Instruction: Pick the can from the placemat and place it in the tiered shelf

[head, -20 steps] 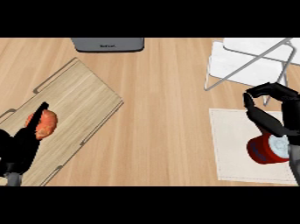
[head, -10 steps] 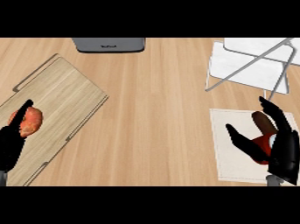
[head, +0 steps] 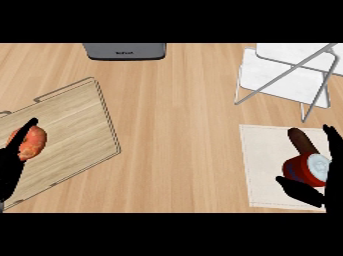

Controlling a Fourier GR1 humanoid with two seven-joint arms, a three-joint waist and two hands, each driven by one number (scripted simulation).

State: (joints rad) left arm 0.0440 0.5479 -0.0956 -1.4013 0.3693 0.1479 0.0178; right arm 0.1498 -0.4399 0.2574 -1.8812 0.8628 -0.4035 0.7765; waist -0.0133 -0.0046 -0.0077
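Nearest, at the lower right edge, the right hand [head: 341, 185] is spread wide. Its thumb reaches in low on one side and its straight fingers stand up on the other. Nothing is held in this hand yet. The can [head: 305, 171], red with a silver top, sits in the gap between thumb and fingers, on the placemat [head: 266, 150] that spreads under and ahead of the hand. Whether the thumb already touches the can's side I cannot tell. The can seems to lean rather than stand straight, though the steep view makes that hard to judge.

At the lower left edge, well apart from the right hand, the left hand [head: 0, 175] is closed around a sweet potato, over a wooden cutting board [head: 70, 125].

Beyond the right hand, past the far edge of the placemat, stands the white tiered shelf [head: 285, 75] with its thin wire frame. Farther still and to the left, a grey appliance [head: 124, 50] sits at the back of the counter [head: 174, 125].

The likely risk is in the closing. If the thumb meets the can before the fingers do, it could push or roll the can out of the gap, and a leaning can would tip easily. Later, on the way up, the can could catch on the shelf's wire legs.
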